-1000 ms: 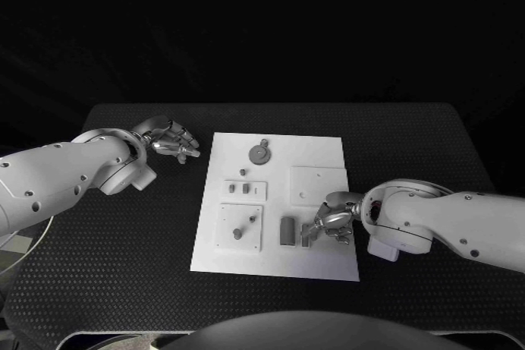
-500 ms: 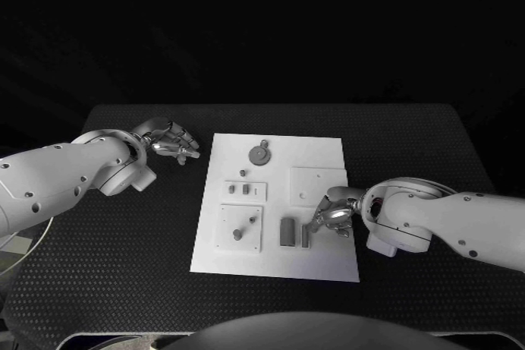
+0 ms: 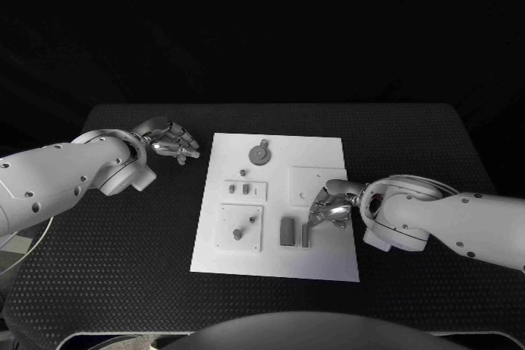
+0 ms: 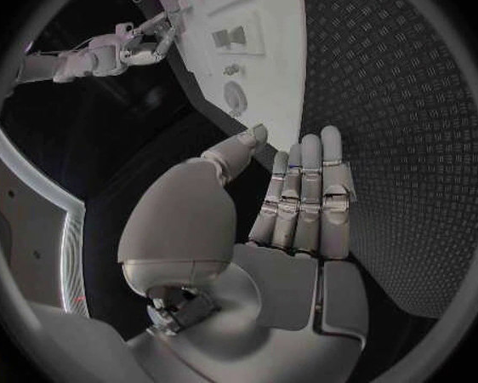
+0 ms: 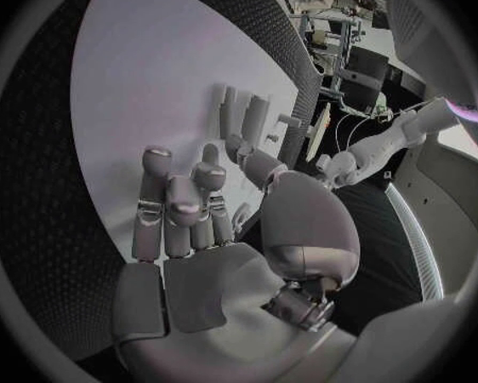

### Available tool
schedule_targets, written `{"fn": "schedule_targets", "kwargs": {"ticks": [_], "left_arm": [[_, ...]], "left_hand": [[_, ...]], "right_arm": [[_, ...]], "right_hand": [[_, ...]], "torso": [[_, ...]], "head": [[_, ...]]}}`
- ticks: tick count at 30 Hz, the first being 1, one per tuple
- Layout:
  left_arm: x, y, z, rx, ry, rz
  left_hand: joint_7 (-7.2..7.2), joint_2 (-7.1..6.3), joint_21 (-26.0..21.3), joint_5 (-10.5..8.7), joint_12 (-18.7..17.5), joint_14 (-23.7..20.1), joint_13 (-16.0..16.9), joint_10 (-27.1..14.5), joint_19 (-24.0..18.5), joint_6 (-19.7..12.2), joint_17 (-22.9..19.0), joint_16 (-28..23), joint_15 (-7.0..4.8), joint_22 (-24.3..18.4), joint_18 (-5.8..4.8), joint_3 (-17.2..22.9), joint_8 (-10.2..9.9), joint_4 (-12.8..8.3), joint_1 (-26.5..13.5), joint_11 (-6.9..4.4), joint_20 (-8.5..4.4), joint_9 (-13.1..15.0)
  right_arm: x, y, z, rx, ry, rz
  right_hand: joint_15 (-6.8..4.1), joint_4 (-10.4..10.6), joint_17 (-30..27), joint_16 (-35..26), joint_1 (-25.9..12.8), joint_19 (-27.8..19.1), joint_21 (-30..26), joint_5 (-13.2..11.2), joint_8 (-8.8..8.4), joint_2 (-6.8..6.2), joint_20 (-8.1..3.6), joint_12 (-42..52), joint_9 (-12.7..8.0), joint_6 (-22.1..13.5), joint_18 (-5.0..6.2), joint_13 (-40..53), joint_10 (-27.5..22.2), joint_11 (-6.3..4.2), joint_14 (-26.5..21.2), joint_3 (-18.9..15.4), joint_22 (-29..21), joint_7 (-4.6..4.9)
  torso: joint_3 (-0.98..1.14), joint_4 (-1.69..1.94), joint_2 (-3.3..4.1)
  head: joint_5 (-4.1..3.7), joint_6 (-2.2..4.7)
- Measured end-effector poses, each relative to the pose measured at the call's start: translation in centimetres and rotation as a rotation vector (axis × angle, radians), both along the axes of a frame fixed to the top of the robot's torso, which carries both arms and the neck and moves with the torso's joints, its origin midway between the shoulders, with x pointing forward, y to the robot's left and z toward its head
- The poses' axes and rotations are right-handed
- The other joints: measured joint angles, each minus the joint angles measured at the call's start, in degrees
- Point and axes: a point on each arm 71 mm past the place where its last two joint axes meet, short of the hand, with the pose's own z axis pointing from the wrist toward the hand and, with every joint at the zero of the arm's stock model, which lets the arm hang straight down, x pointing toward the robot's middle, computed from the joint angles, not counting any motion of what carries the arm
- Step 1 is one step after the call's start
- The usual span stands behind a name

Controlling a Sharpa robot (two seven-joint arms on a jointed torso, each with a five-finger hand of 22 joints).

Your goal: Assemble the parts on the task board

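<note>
The task board (image 3: pixel 274 206) lies flat in the middle of the black desk (image 3: pixel 426 137), and everything else can be placed from it.

The left hand (image 3: pixel 170 143) is off the board, over the desk beside the board's far left corner. In the left wrist view this hand (image 4: pixel 293 204) has its fingers (image 4: pixel 308 191) straight and pressed side by side, the thumb set a little apart, and it holds nothing. The same view shows the board (image 4: pixel 250 42) beyond the fingertips.

The right hand (image 3: pixel 331 207) is above the board's right half, close to its right edge, with its fingers pointing toward the board's centre. In the right wrist view the hand (image 5: pixel 196 221) has its fingers (image 5: pixel 170 213) loosely curled with gaps between them over the white surface (image 5: pixel 144 85); nothing is gripped in them. Whether the fingertips touch the board I cannot tell.

On the board, two upright grey bars (image 3: pixel 293 231) stand side by side near its near edge, just beside the right hand's fingertips; they show in the right wrist view as well (image 5: pixel 242 111). A round grey disc (image 3: pixel 259 152) sits near the board's far edge. Small grey pieces (image 3: pixel 245 187) lie in a raised square left of centre, and two more (image 3: pixel 243 228) sit in a larger square nearer the near left corner. A blank raised square (image 3: pixel 315 181) lies just beyond the right hand.
</note>
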Motion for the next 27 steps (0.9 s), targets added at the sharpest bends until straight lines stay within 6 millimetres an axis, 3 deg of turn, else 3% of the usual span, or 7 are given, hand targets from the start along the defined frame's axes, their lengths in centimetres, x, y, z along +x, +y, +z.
{"fn": "schedule_targets", "kwargs": {"ticks": [8, 14, 19, 27], "left_arm": [[0.0, 0.0, 0.0, 0.001, 0.0, 0.0], [0.0, 0.0, 0.0, 0.002, 0.002, 0.0], [0.0, 0.0, 0.0, 0.003, 0.002, 0.001], [0.0, 0.0, 0.0, 0.004, 0.003, 0.001]], "left_hand": [[0.0, 0.0, 0.0, 0.0, 0.0, 0.0, 0.0, 0.0, -0.08, 0.0, -0.01, -0.23, 0.0, 0.0, 0.01, 0.0, 0.0, 0.0, 0.0, 0.0, 0.08, 0.0], [0.0, 0.0, 0.0, 0.0, 0.0, 0.0, 0.0, 0.0, -0.09, 0.0, -0.01, -0.23, 0.0, 0.01, 0.02, 0.0, 0.0, 0.0, 0.0, 0.0, 0.09, 0.0], [0.0, 0.0, 0.0, 0.0, 0.0, 0.0, 0.01, 0.0, -0.09, 0.0, 0.05, -0.23, 0.0, 0.05, 0.03, 0.0, 0.0, 0.0, 0.0, 0.0, 0.08, 0.0], [0.0, 0.23, 0.0, 0.0, 0.0, 0.0, -0.05, 0.0, -0.09, 0.0, 0.05, -0.23, 0.0, 0.04, 0.09, 0.0, 0.0, 0.0, 0.23, 0.0, 0.09, 0.01]], "right_arm": [[0.1, 0.7, 0.2, -0.003, -0.045, 0.045], [0.2, 1.0, 0.2, -0.009, -0.064, 0.066], [0.2, 1.1, 0.2, -0.01, -0.073, 0.077], [0.1, 1.6, 0.0, -0.003, -0.079, 0.1]], "right_hand": [[0.09, -0.63, -0.1, -0.25, 2.76, -0.07, 0.0, 0.0, -0.25, -0.77, 0.07, 0.0, -0.02, -0.4, 0.03, -0.06, -0.08, 0.08, -0.09, -0.15, 0.0, -0.01], [0.1, -0.76, -0.15, -0.24, 3.33, -0.07, -0.2, 0.0, 1.33, -0.61, 0.08, 0.23, 0.87, 0.53, 0.03, -0.06, -0.08, 0.08, -0.08, -0.32, 0.0, 0.19], [0.06, -0.53, -0.15, -0.25, 3.93, -0.07, -0.2, 0.0, 1.98, 0.0, 0.08, 0.39, 1.46, 2.15, 0.07, -0.15, 0.35, -0.34, 0.15, -0.55, 0.0, -0.4], [-0.28, -1.21, -0.15, -0.25, 5.66, -0.06, -0.19, 0.0, 3.27, 2.81, 0.09, 0.72, 2.17, 3.65, 0.13, -0.22, 0.88, -0.88, 0.04, -0.9, 0.0, -0.93]], "torso": [[0.0, -0.01, 0.0], [0.0, -0.01, 0.0], [0.0, 0.01, 0.01], [0.01, 0.0, 0.0]], "head": [[0.04, -0.07], [-0.01, -0.18], [-0.02, -0.23], [0.0, -0.33]]}}
